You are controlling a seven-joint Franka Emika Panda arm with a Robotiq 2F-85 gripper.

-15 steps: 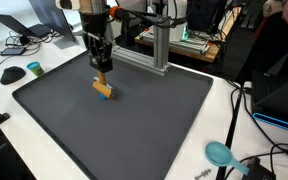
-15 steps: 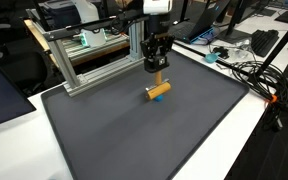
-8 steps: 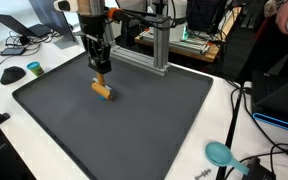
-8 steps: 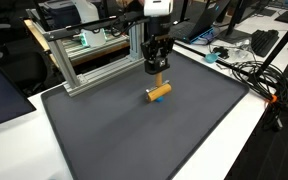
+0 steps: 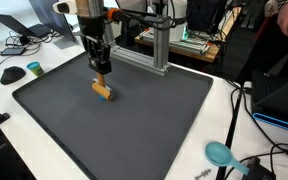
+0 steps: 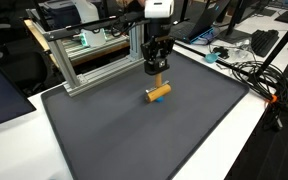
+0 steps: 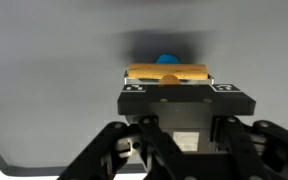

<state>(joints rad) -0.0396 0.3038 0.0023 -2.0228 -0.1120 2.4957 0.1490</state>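
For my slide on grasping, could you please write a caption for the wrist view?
Wrist view: the hand, shut on the handle of a wooden tool, above a grey mat, with a blue piece just beyond.

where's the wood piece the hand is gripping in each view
In an exterior view: wood piece upper left of centre, under the hand.
In an exterior view: wood piece just right of centre, upper half.
Wrist view: likely the tan bar mid-frame.
Shared landmark: the dark mat.

The gripper enters from the lower edge of the view, with its jaws closed on the handle of a wooden tool whose head lies crosswise beyond the fingertips. A blue object is partly visible just beyond the head, above the grey mat.
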